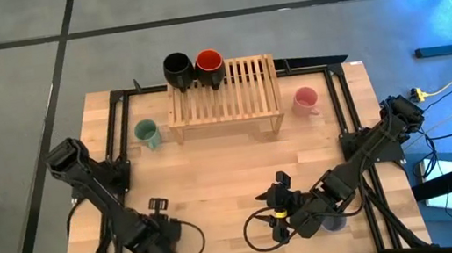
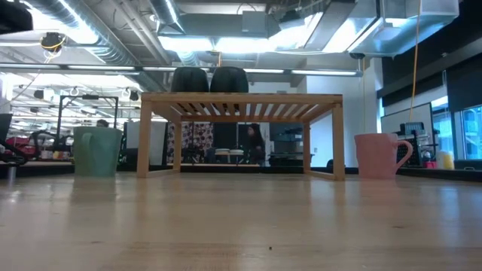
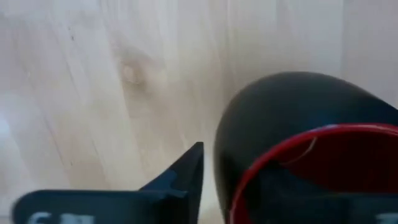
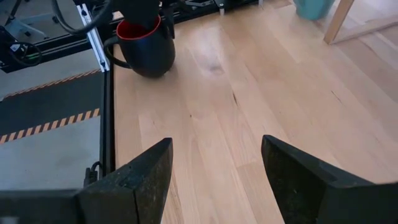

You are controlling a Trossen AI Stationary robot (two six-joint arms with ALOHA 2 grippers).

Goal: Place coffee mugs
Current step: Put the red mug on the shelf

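A black mug with a red inside stands on the table near its near-left corner. My left gripper is right over it and closing on it. My right gripper is open, high over the bare wood near the near edge, and faces that mug. The black mug and the orange-red mug stand on the rack's far-left end. The green mug stands left of the rack, the pink mug right of it. A lavender-grey mug is mostly hidden under the right arm. My left gripper comes at the black mug on the table from above, at its rim. One finger lies along the outer wall just below the rim. The other finger is inside the mug. The mug stands upright with its base on the table.
The slatted wooden rack stands at the table's far middle, with free slats to the right of the two mugs. Black frame rails run along the table's edges. Bare wood lies between the two grippers and the rack.
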